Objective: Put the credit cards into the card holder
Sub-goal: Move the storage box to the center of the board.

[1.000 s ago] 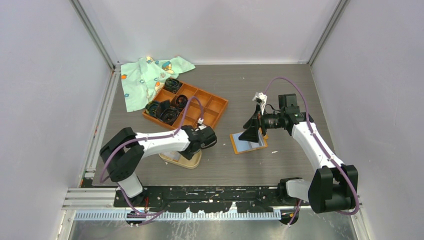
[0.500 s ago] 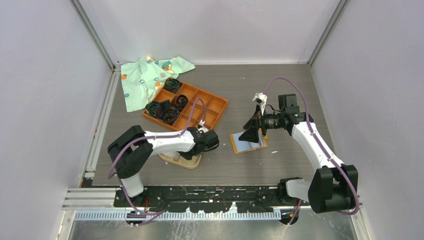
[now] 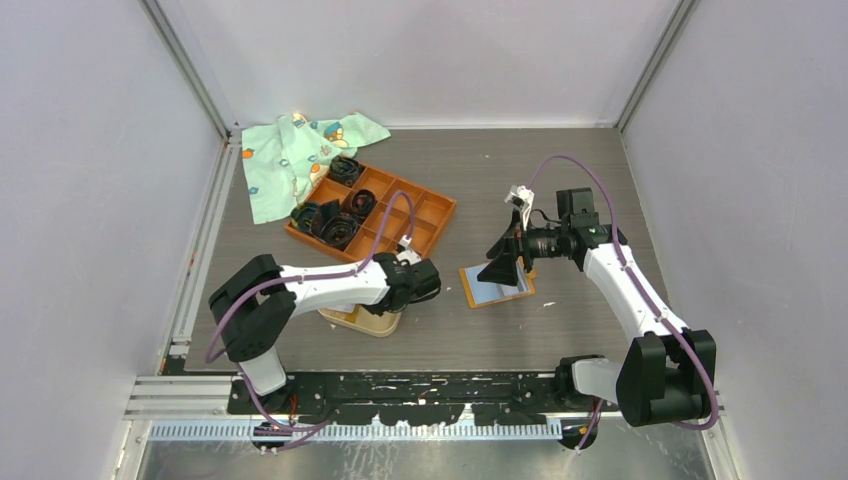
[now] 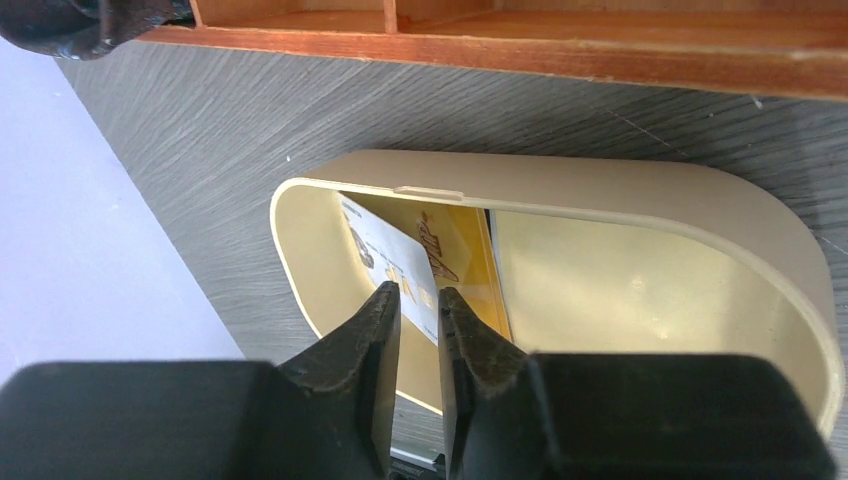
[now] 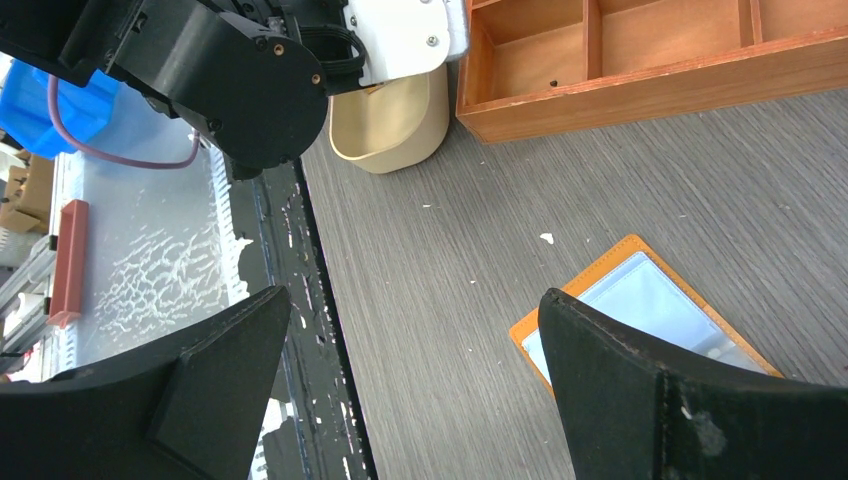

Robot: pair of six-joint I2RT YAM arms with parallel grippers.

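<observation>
Apparently, left hand (image 4: 418,292) inside beige box (image 4: 600,185) rim.

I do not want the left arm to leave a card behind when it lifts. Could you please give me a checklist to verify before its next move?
1. The white card is inside the card holder: not yet, it leans at one end of the beige box.
2. The yellow card is inside the holder: not yet, next to the white one.
3. The left claw holds the white card: cannot tell; its fingers stand close together at the card's edge.
4. The right claw is open and empty: ok, above the orange card holder.
5. More cards wait in the box: cannot tell.
6. The box is apart from the orange tray: ok, a gap shows between them.
</observation>
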